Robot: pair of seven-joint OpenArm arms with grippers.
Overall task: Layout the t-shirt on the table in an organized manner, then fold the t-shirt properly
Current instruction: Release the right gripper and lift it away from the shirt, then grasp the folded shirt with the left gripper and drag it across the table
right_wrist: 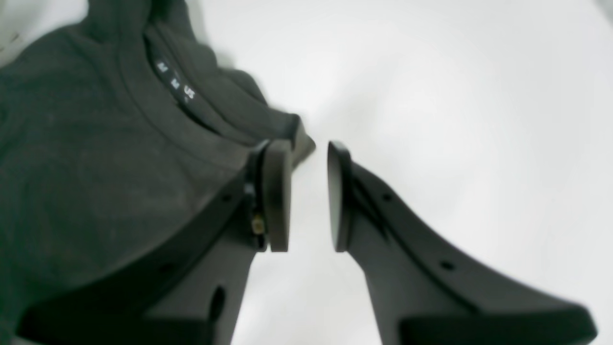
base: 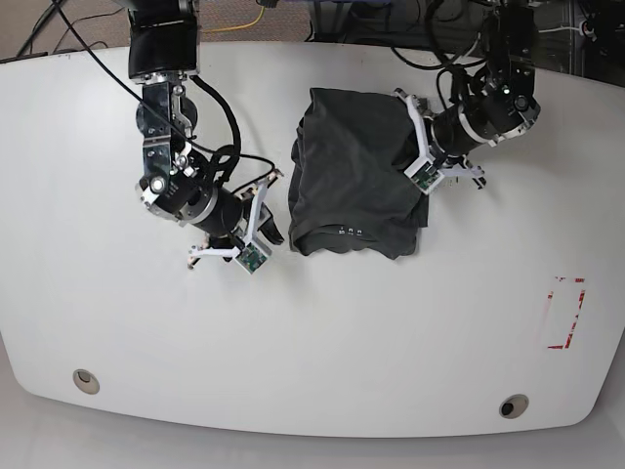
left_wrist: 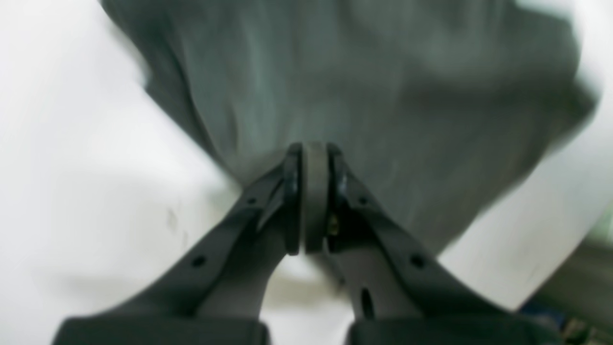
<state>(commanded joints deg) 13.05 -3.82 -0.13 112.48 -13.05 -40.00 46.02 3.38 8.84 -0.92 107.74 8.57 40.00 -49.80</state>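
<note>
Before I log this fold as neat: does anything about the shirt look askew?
Yes. The t-shirt lies bunched, its edges uneven and its collar end rumpled. The left gripper is shut on nothing just above its side edge; the right gripper is open beside the collar.

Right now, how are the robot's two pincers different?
The left pincer is shut but empty over the dark charcoal-grey cotton t-shirt, while the right pincer is open, with bare white table showing in its gap. The left sits at the shirt's side edge; the right sits beside the collar end. Both are black.
</note>
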